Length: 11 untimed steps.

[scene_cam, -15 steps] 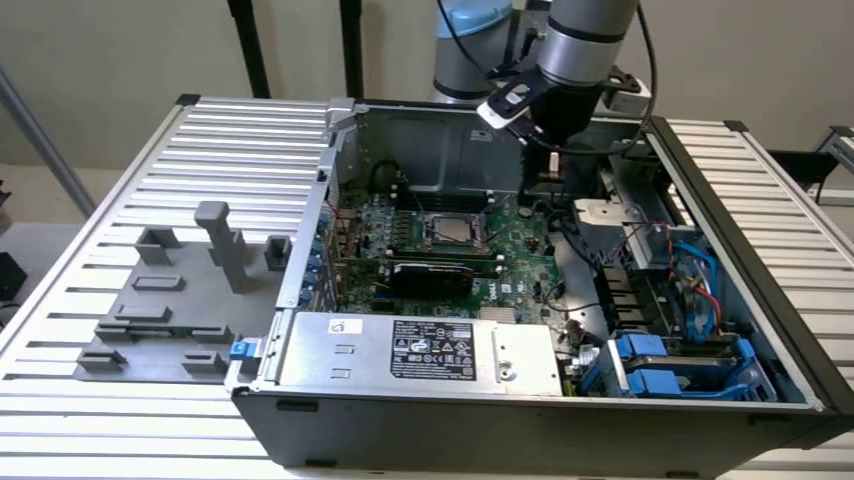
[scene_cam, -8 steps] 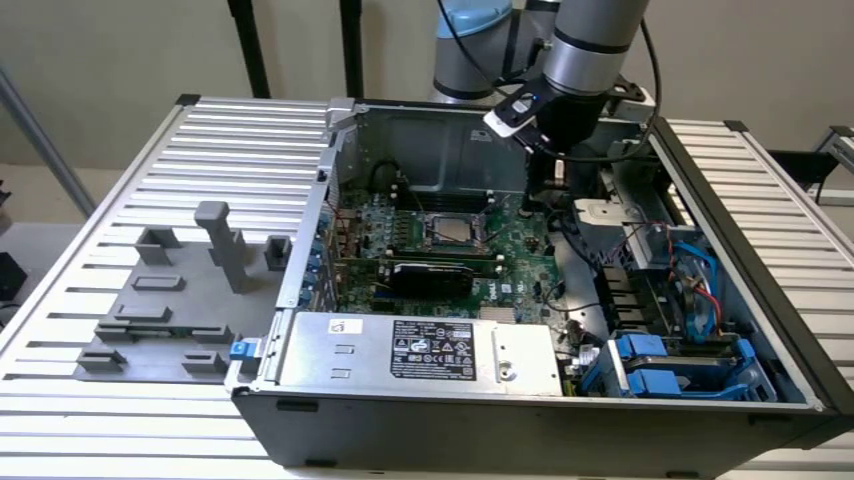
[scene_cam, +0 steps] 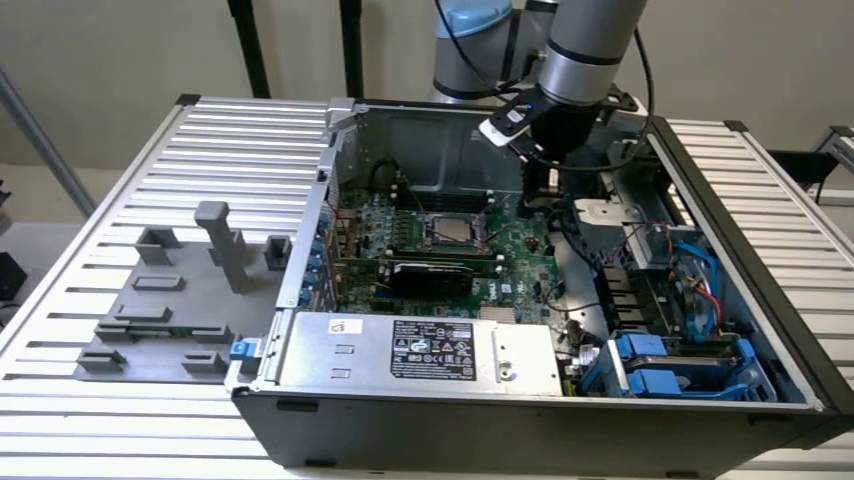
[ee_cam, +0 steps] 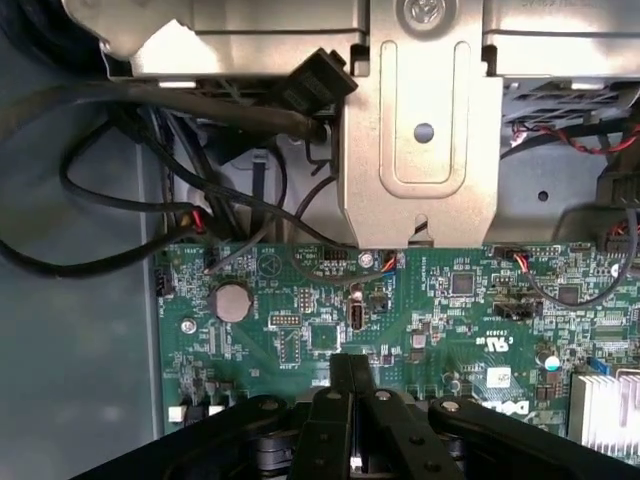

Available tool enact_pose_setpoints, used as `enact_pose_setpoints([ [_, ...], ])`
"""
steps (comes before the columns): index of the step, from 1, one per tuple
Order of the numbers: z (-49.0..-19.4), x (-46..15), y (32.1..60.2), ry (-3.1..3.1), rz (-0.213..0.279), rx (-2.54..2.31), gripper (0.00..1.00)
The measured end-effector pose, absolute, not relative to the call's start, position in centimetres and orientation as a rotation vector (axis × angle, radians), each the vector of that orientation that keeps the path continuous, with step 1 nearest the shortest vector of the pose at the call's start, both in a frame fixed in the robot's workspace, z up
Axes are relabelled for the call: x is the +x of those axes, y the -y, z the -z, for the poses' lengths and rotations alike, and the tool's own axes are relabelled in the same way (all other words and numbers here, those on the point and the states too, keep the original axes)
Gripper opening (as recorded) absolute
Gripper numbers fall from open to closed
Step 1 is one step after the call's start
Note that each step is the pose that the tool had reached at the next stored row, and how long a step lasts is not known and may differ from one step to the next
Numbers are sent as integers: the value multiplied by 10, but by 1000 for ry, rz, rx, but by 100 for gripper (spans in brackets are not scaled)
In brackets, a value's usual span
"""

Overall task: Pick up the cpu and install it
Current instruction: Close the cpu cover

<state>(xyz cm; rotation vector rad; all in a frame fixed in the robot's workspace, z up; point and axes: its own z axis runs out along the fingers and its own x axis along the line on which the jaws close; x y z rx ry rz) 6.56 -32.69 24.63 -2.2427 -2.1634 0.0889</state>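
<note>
A slatted metal table [scene_cam: 80, 400] carries the open case [scene_cam: 534, 430]; the cpu [scene_cam: 451, 232] seems seated in its socket [scene_cam: 424, 234] mid-board; further to the exterior view's right the gripper [scene_cam: 539, 185] hangs pinched together, empty, best kept clear of nearby cables [ee_cam: 200, 105]

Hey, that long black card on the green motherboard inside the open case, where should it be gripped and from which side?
Take the black card by its long top edge, near the middle, pinching its two flat faces and coming straight down from above. It seems to stand on edge in the green motherboard, thin and upright, so probably only that top edge is free.
</note>
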Motion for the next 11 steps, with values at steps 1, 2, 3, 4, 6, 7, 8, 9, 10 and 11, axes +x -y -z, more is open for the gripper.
enact_pose_setpoints([
  [1,-246,65,327,2159,-99,-2238,11],
  [2,-246,64,327,2154,-109,-2233,11],
  [3,-246,63,327,2150,-119,-2228,11],
  [4,-246,62,327,2145,-129,-2223,11],
  [6,-246,59,327,2138,-144,-2214,11],
  [7,-246,57,327,2135,-151,-2211,11],
  [8,-246,55,327,2132,-158,-2207,11],
  [9,-246,53,327,2130,-163,-2204,11],
  [10,-246,50,327,2128,-168,-2202,11],
  [11,-246,48,327,2125,-174,-2199,11],
])
